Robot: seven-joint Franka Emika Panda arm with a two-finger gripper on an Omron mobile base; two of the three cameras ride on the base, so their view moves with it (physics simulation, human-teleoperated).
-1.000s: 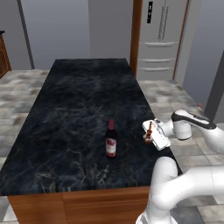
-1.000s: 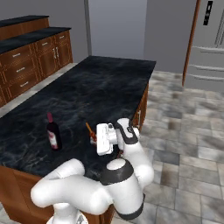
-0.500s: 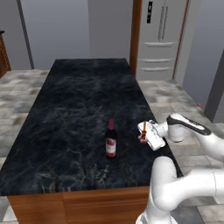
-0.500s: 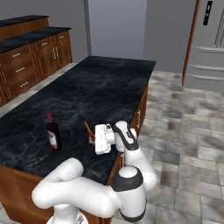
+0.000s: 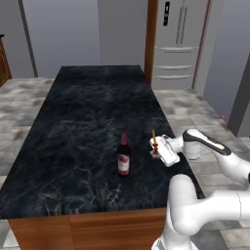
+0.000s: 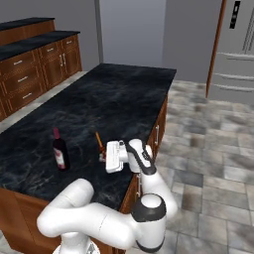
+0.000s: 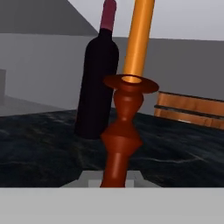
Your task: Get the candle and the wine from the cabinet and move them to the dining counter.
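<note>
My gripper [image 5: 157, 152] is shut on the dark red holder of the candle [image 5: 154, 138], a thin orange taper held upright over the right edge of the dining counter [image 5: 88, 112]. The wine [image 5: 123, 156] stands upright on the black marble top, a short way left of the candle. From the right base view the candle [image 6: 99, 141] sits in the gripper [image 6: 104, 158], with the wine [image 6: 60, 151] to its left on the dining counter [image 6: 119, 96]. The hand view has the candle [image 7: 124, 127] close in front and the wine [image 7: 96, 87] just behind it. Cabinets are in view along the left wall.
A steel fridge [image 5: 178, 44] stands beyond the counter's far end, beside a wooden panel [image 5: 151, 39]. Brown drawer units [image 6: 30, 74] with a black top line the left wall. Tiled floor [image 6: 208, 149] runs along the counter's right side.
My gripper has carried the candle a little leftward over the marble top, closer to the wine. The wine has not moved.
</note>
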